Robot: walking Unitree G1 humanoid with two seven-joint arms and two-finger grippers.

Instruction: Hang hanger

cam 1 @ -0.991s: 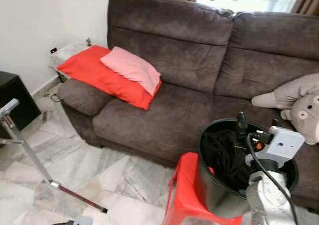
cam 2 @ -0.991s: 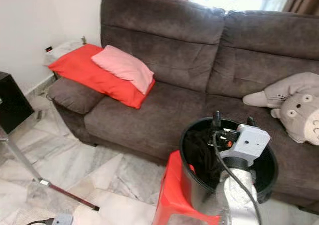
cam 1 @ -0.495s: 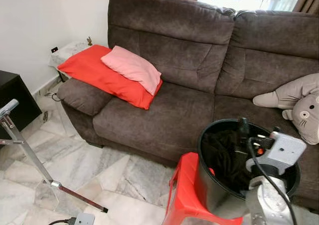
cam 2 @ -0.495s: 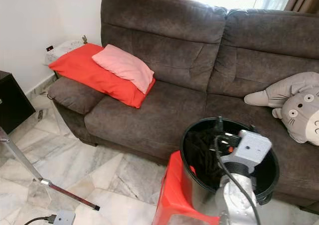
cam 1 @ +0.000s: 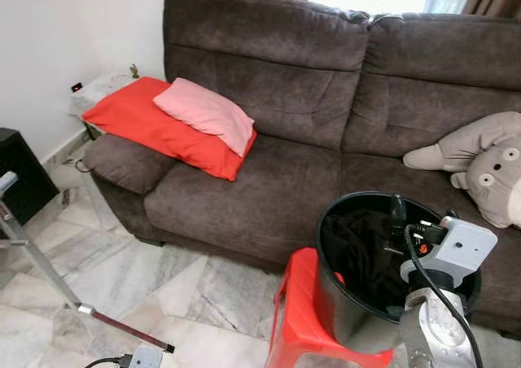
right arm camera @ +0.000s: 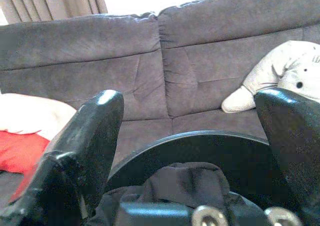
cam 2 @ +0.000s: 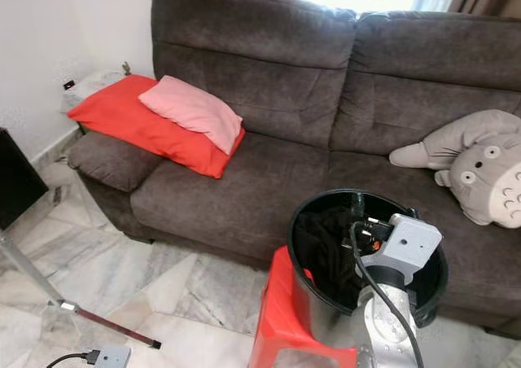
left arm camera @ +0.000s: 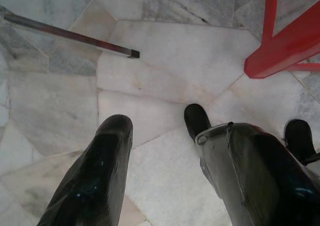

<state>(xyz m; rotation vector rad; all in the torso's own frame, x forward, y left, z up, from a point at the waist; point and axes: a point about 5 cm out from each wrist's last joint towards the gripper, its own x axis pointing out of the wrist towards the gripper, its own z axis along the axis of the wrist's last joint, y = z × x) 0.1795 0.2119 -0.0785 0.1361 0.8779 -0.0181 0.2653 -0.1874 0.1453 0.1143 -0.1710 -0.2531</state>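
A black bucket (cam 1: 342, 209) stands on a red plastic stool (cam 1: 297, 311) in front of a brown sofa (cam 1: 269, 173). Dark clothing (cam 1: 362, 246) lies bunched inside it. My right gripper (cam 1: 419, 217) hangs over the bucket's right side, open, with nothing between its fingers. In the right wrist view the gripper (right arm camera: 192, 136) frames the bucket rim (right arm camera: 200, 138) and the dark cloth (right arm camera: 185, 183) just below. My left gripper (left arm camera: 170, 186) hangs low over the marble floor, open and holding nothing. I cannot make out a hanger.
A slanted metal pole (cam 1: 41, 262) with a floor bar (left arm camera: 70, 33) stands at the left, beside a black cabinet (cam 1: 20, 181). A red cushion (cam 1: 138, 120) and a pink pillow (cam 1: 203, 111) lie on the sofa's left, a plush toy (cam 1: 480, 160) on its right. A small grey box (cam 1: 146, 356) is mounted on my left gripper.
The whole picture has shifted a little, so the camera moved. My right gripper stays over the bucket, still open.
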